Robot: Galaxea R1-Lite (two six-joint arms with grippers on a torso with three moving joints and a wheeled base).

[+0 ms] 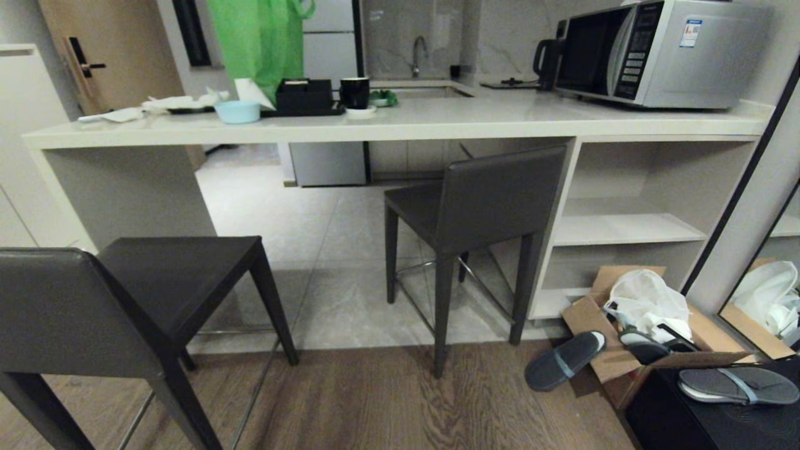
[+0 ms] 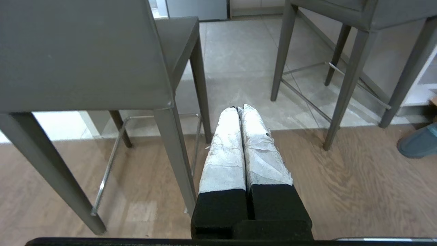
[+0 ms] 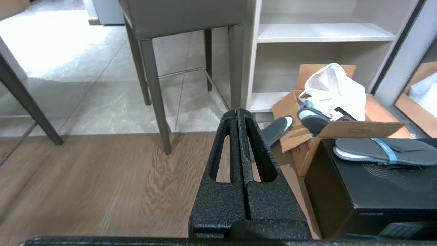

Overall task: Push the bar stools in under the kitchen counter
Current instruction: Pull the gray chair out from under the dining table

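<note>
Near stool [image 1: 125, 294] outside counter [image 1: 400, 128], far stool [image 1: 481, 206] tucked; both tools together

1. A wood floor [image 1: 387, 400] is meeting pale tile [image 1: 294, 212] further in.
2. A wooden door [image 1: 119, 56] is standing at the far left beside a white cabinet [image 1: 25, 94].
3. A marble wall [image 1: 475, 37] is backing a sink with a tap [image 1: 419, 53].
4. A fridge [image 1: 328, 94] is standing behind, with a green bag [image 1: 262, 44] hanging in front of it.
5. A mirror [image 1: 765, 294] is leaning at the right, reflecting a box.
</note>
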